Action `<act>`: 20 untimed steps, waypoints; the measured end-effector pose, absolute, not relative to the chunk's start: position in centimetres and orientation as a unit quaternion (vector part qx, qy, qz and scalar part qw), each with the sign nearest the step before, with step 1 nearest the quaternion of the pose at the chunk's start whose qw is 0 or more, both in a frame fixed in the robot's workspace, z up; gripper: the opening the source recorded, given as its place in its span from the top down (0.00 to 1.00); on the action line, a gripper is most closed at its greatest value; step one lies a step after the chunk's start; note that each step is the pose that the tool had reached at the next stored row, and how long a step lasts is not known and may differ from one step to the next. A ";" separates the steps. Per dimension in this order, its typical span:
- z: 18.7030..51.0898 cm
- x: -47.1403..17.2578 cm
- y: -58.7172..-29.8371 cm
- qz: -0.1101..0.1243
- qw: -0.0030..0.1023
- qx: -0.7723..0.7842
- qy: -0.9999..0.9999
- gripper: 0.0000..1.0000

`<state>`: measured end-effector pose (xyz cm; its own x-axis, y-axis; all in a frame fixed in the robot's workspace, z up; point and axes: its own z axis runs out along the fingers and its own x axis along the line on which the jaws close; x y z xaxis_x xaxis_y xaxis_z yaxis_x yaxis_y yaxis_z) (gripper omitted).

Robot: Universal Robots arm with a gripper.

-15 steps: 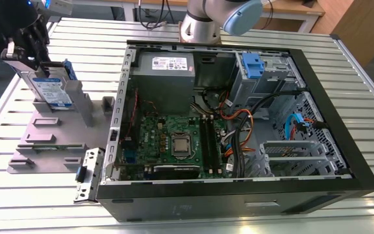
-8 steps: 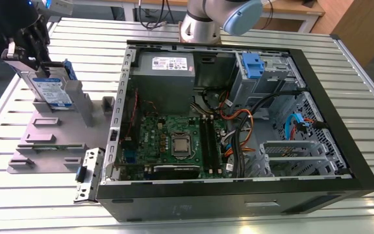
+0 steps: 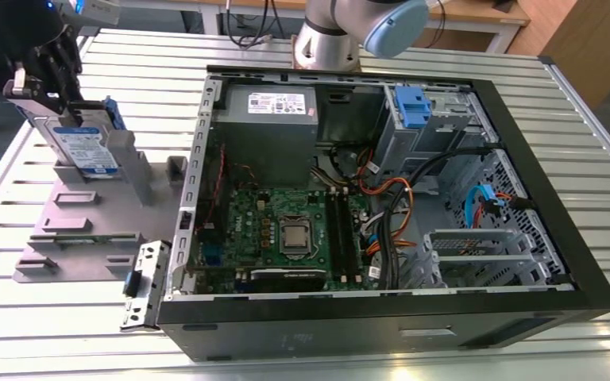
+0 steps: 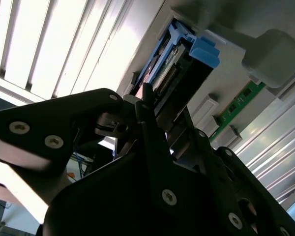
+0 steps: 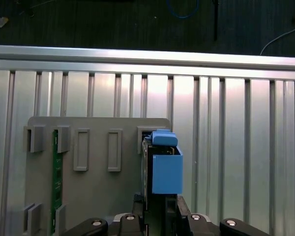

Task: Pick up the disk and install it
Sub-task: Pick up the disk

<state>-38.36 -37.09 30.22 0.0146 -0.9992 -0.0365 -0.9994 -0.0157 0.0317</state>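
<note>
We see the hand pinching the disk at the grey holder, beside the open computer case.

In the exterior view, the hand (image 3: 56, 87) is pressed onto the upper end of the disk (image 3: 80, 143). The disk stands tilted, with its lower end at the upright slots of the grey holder (image 3: 93, 210) on the counter (image 3: 72, 333), toward the exterior view's left. The computer case (image 3: 337, 325) lies open just beside the holder and contains a green motherboard (image 3: 283, 230), a grey power supply (image 3: 268, 107) and a blue carrier (image 3: 411, 107) in its drive bay. In the second wrist view, we see dark fingers (image 4: 147, 128) on either side of the disk (image 4: 187, 69), with its blue end tab (image 4: 205, 51) at the end away from them. In the first wrist view, the disk (image 5: 166, 169) runs edge-on out from the hand (image 5: 160, 211) over the holder (image 5: 98, 191), and a green board (image 5: 55, 182) sits in another slot.
</note>
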 end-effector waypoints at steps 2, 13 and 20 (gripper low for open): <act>30.2 -38.3 -37.1 0.024 0.002 -0.712 0.702 0.65; 30.3 -38.3 -37.1 0.024 0.002 -0.712 0.702 0.65; 31.5 -38.3 -37.1 0.024 0.002 -0.712 0.702 0.65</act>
<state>-38.28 -37.09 31.52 0.0146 -0.9992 -0.0365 -0.9994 -0.0157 0.0315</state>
